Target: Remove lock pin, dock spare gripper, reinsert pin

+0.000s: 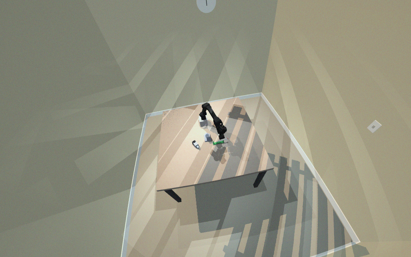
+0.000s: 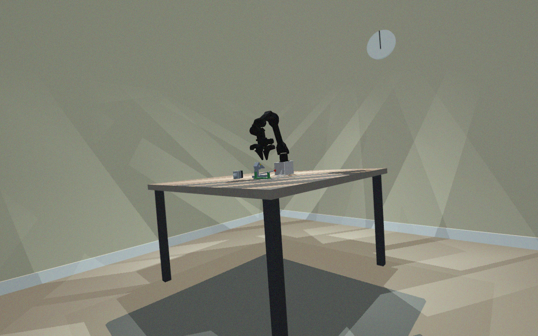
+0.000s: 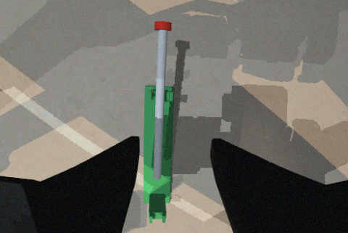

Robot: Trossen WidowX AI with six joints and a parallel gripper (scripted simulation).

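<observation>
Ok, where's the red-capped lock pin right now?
In the wrist view the lock pin lies on the green cradle on the table, below the open gripper, which holds nothing. The grey mount stands beside it in the top view.

wooden table (image 2: 229,188), wall clock (image 2: 380,44)

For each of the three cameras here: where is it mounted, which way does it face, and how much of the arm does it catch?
Top: high in the room, looking steeply down at the table; the whole arm shows.
Exterior: out in the room near table height, facing the table's side; the whole arm with the open tool raised above the table.
Wrist: on the arm, looking down past both fingers at the red-capped pin lying on the green cradle.
Shared: top and exterior both show the spare gripper and the green cradle.
</observation>
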